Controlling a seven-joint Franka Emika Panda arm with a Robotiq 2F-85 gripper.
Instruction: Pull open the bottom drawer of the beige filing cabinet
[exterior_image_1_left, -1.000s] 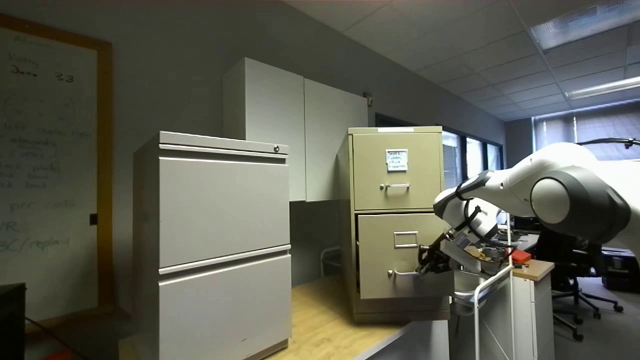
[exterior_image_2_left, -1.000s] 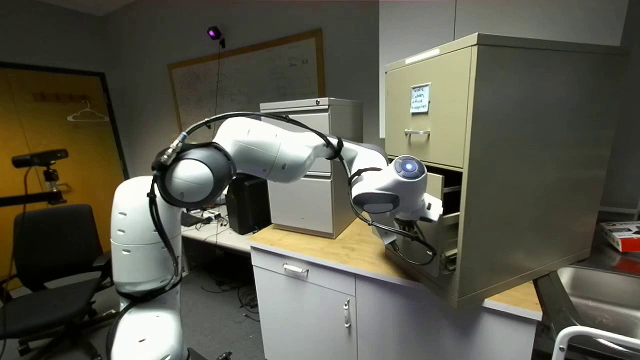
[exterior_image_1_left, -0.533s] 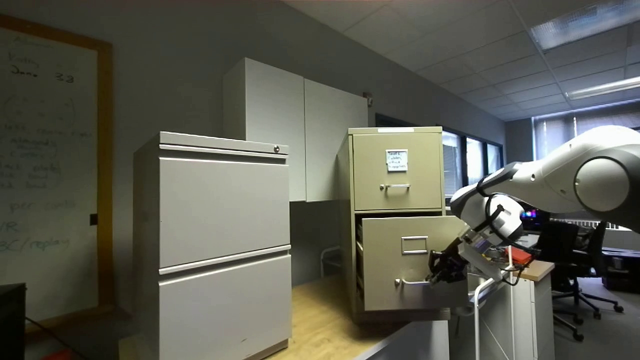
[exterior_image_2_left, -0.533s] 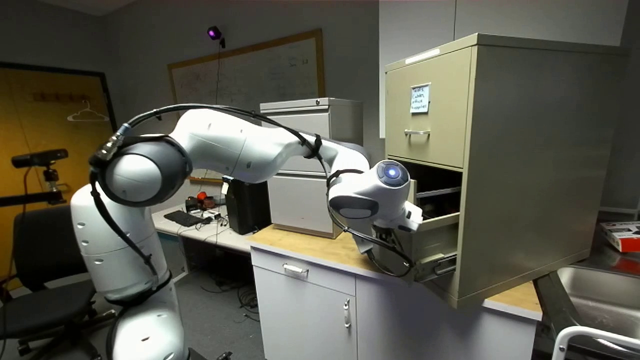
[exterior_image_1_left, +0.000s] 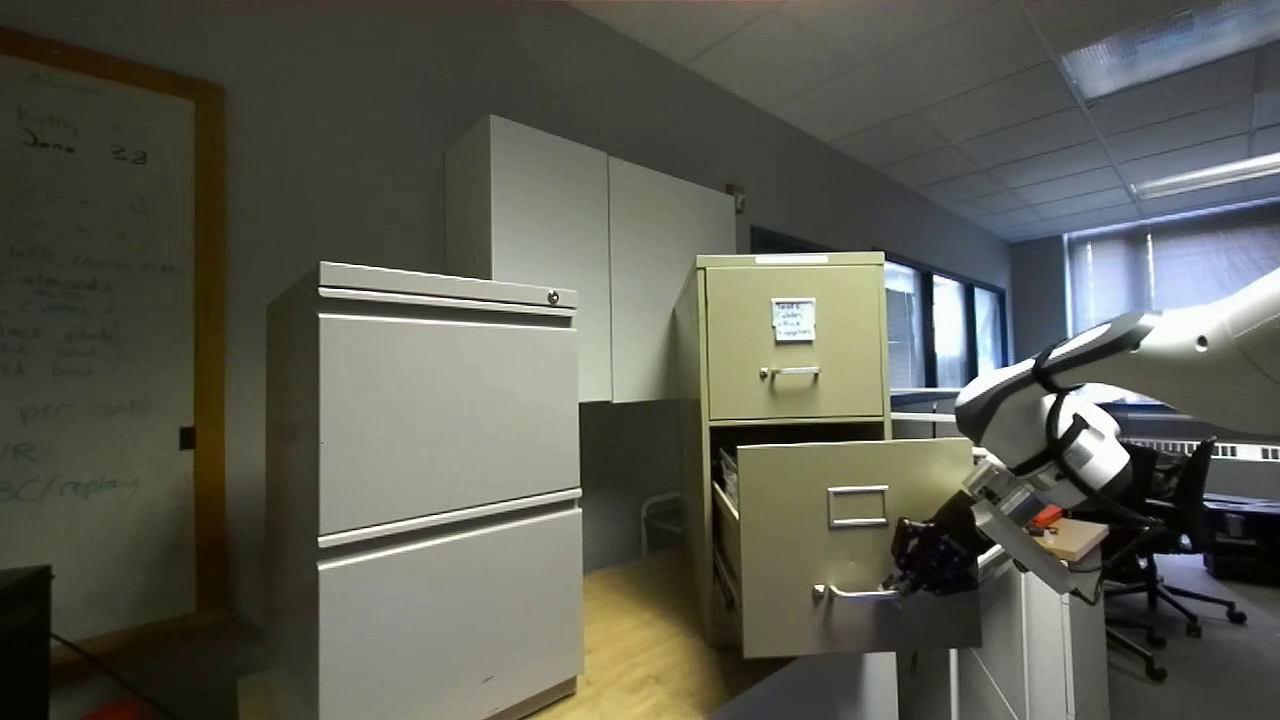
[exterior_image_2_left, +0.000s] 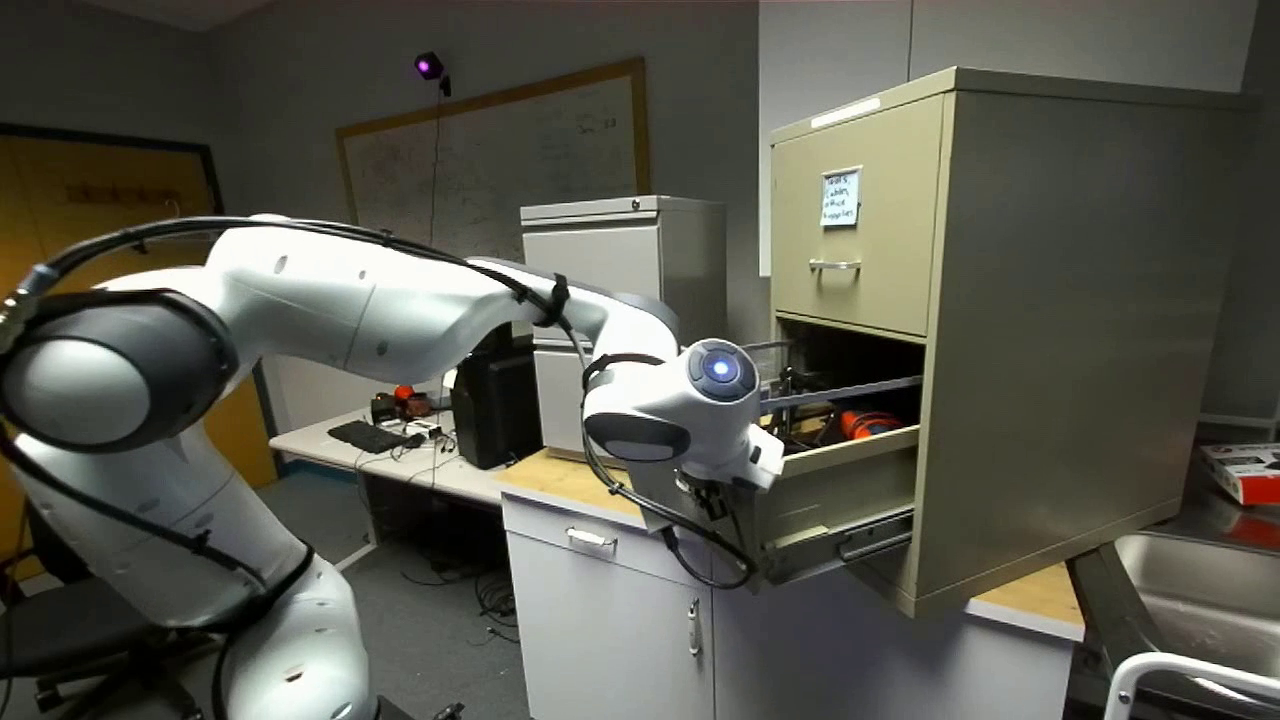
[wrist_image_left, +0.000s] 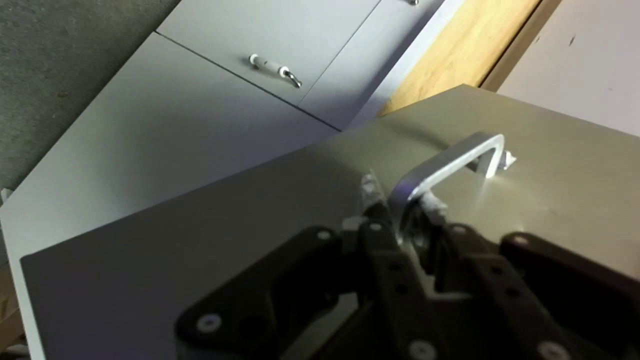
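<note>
The beige filing cabinet stands upright on the wooden counter; it also shows in an exterior view. Its top drawer, with the paper label, is closed. Its bottom drawer is pulled well out, and its side wall and rail show. My gripper is at the right part of the drawer's metal handle. In the wrist view the gripper has a finger on each side of the handle, closed around its near end. The drawer front lies just beyond the fingertips.
A pale grey cabinet stands beside the filing cabinet on the wooden counter. An orange item and dark things lie in the drawer. White base cupboards are below. A sink and white rail are at the side.
The bottom drawer has slid much farther out of the cabinet, showing its contents. My gripper has moved back with the handle, and the arm has drawn away from the cabinet.
</note>
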